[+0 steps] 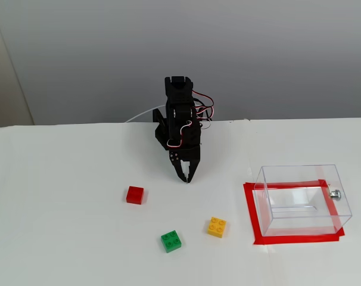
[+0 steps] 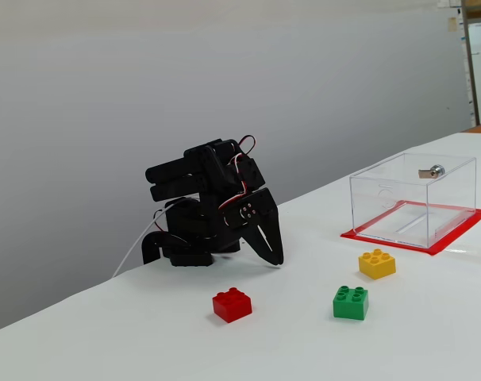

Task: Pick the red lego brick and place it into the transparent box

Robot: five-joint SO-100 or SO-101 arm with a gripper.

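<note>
The red lego brick (image 1: 134, 195) (image 2: 232, 305) lies on the white table, clear of everything. The black gripper (image 1: 186, 177) (image 2: 276, 260) is folded down near the arm's base, fingertips together just above the table, empty. In a fixed view it is to the right of and behind the red brick, well apart from it. The transparent box (image 1: 302, 199) (image 2: 413, 200) stands open-topped on a red tape frame at the right, with a silver knob (image 1: 335, 193) on its right wall. The box is empty.
A green brick (image 1: 171, 241) (image 2: 351, 302) and a yellow brick (image 1: 216, 227) (image 2: 377, 263) lie in front of the gripper, between the red brick and the box. Red tape (image 1: 296, 238) frames the box. A grey wall stands behind the table's far edge.
</note>
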